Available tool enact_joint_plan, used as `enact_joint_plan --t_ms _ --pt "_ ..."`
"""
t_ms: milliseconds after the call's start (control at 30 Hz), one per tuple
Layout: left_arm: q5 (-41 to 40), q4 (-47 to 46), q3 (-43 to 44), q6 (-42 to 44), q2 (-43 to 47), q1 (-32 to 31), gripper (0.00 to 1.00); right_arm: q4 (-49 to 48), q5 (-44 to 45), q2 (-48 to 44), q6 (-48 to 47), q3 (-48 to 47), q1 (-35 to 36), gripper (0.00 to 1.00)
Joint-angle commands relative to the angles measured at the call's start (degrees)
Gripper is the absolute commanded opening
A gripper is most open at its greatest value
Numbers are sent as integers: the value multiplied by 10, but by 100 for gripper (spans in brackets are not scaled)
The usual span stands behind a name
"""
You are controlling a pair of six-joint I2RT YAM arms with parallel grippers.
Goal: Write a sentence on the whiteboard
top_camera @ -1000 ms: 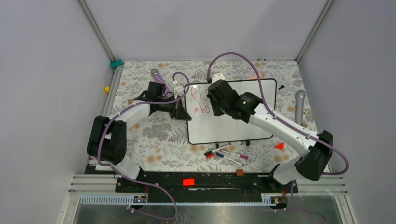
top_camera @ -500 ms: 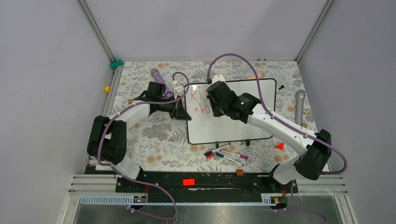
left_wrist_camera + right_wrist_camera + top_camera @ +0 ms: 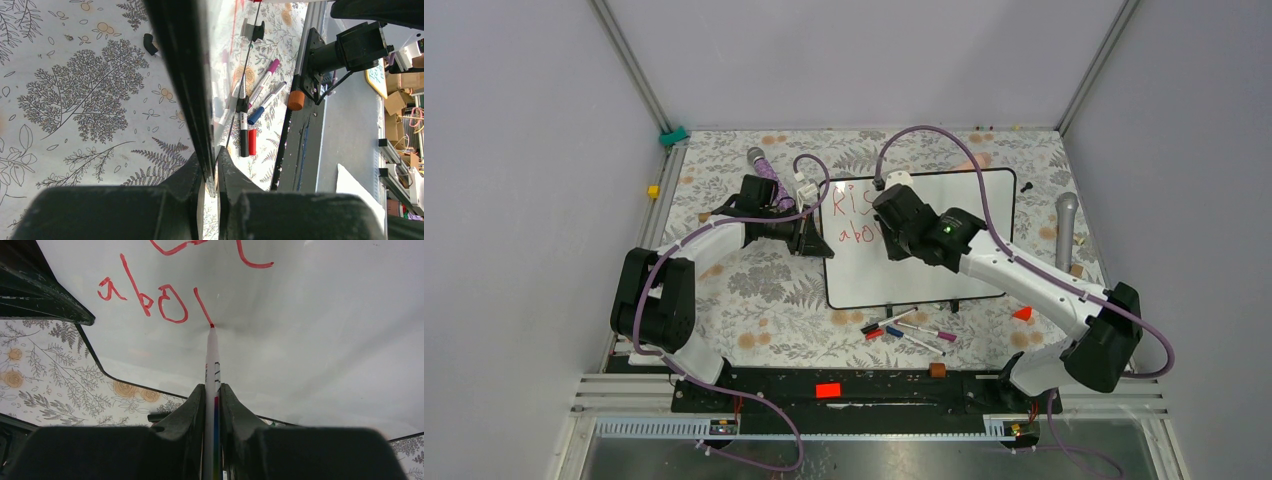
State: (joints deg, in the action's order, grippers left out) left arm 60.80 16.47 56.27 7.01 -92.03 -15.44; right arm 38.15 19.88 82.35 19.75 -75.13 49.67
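Right gripper (image 3: pixel 212 390) clenched on marker (image 3: pixel 212 357), tip touching whiteboard (image 3: pixel 929 275) at end of red stroke; sentence (image 3: pixel 145 297) partly written, at whiteboard's left end. Left gripper (image 3: pixel 210 167) pinching whiteboard's left edge; whiteboard propped at a tilt on floral table (image 3: pixel 754 290)

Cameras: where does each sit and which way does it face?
Top external: above and behind the bases, looking down; left arm, right arm, whiteboard.
Left wrist: along left gripper, shut on the whiteboard's edge, toward spare markers.
Right wrist: along right gripper, shut on a marker touching the whiteboard.
Shared: all show the whiteboard.
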Motion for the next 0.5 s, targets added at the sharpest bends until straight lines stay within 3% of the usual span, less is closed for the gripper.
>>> enact_joint_plan --t_ms 0,467 --pt "-78 55 -2 58 -12 -6 0 -6 38 19 -9 -39 -10 0" --pt "-78 57 -2 57 -11 -6 0 -11 15 11 -5 -55 -24 0"
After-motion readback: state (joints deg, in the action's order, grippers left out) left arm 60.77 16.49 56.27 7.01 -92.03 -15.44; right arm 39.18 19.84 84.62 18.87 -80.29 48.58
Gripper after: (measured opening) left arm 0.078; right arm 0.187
